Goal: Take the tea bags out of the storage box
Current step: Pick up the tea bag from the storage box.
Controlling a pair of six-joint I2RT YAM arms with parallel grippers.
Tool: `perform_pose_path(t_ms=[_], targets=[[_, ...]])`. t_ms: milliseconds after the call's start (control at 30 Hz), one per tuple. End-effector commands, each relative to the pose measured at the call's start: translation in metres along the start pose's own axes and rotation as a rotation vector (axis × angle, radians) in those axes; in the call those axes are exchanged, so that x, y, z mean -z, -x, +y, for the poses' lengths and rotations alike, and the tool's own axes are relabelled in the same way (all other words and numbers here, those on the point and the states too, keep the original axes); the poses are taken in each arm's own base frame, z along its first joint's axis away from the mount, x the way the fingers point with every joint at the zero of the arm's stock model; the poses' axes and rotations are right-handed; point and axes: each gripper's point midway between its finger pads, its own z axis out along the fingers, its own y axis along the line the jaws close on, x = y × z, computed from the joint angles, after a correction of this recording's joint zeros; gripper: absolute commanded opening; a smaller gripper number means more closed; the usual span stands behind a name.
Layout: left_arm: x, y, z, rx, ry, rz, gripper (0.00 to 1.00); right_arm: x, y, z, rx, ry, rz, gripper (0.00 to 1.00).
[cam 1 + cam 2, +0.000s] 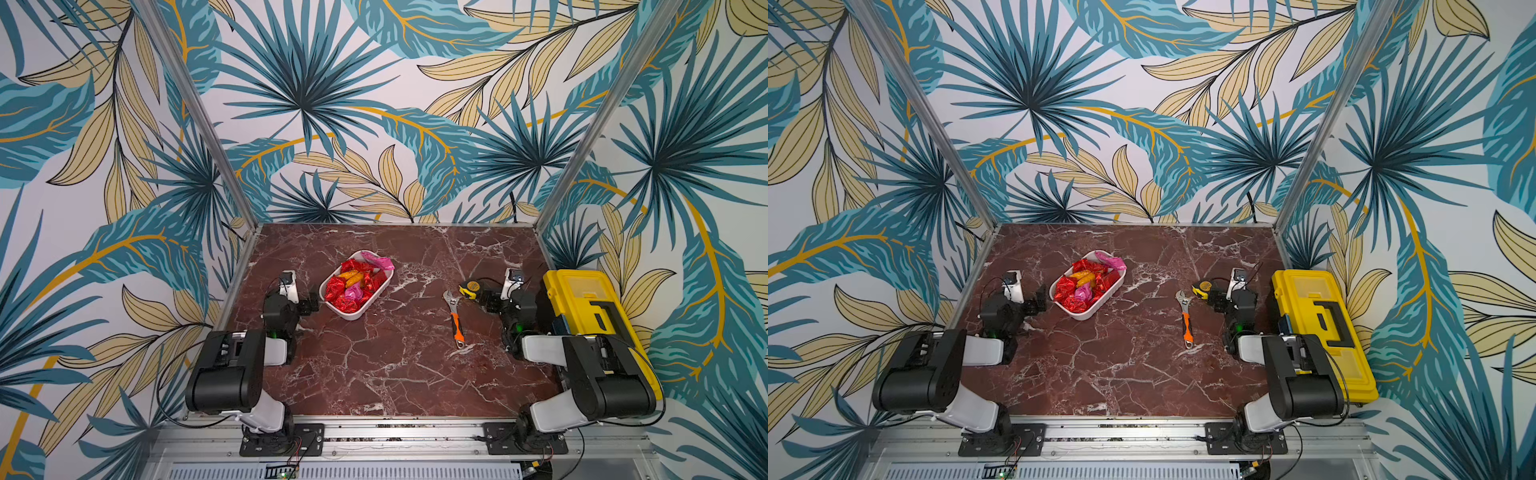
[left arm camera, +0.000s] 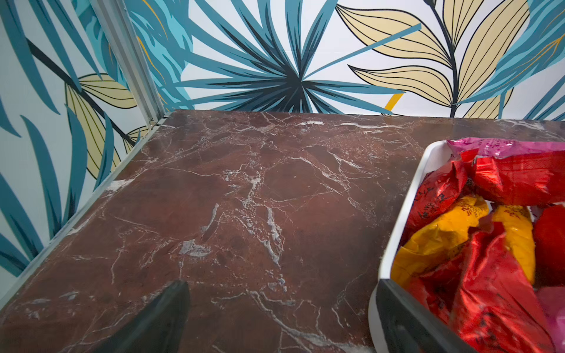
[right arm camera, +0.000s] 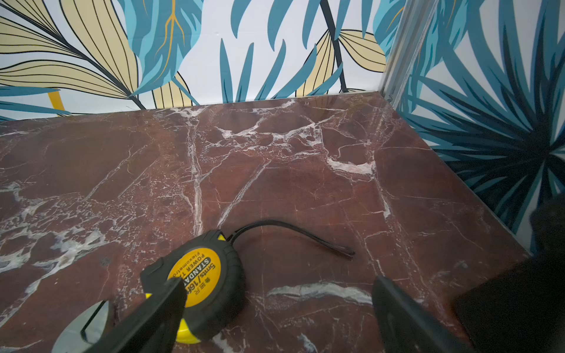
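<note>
Left wrist view: box (image 2: 400, 223) of tea bags (image 2: 495, 275) lies just beside the left jaws; left and right jaws gape empty.

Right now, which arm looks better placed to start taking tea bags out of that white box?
The left. The open left gripper sits just beside the storage box of tea bags. The right gripper, also open, is across the table by the tape measure.
</note>
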Motion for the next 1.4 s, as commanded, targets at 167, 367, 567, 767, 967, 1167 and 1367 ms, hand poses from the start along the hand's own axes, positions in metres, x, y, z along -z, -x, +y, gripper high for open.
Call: perform_pose_path(t_ms=[167, 367, 567, 767, 967, 1167, 1367], targets=[[-0.005, 0.013, -0.002, -0.013, -0.008, -0.035, 1.0, 0.002, 0.003, 0.001, -0.004, 0.006, -0.01, 0.99], [-0.005, 0.014, 0.0, -0.009, 0.004, -0.036, 1.0, 0.002, 0.003, 0.002, -0.005, 0.006, -0.011, 0.99], [-0.003, 0.015, 0.001, -0.004, 0.009, -0.044, 1.0, 0.002, 0.003, 0.001, -0.006, 0.007, -0.011, 0.99], [0.022, 0.042, 0.018, 0.041, 0.109, -0.113, 1.0, 0.031, 0.034, 0.001, -0.005, 0.025, -0.082, 0.99], [0.056, 0.09, 0.028, 0.19, 0.176, -0.155, 1.0, 0.074, 0.086, -0.032, -0.28, -0.11, -0.213, 0.99], [0.076, 0.104, 0.019, 0.403, 0.143, -0.031, 1.0, 0.084, 0.063, -0.015, -0.388, -0.033, 0.025, 0.99], [0.089, 0.085, -0.011, 0.6, 0.01, 0.105, 1.0, 0.088, 0.049, 0.044, -0.503, 0.258, 0.229, 0.97]])
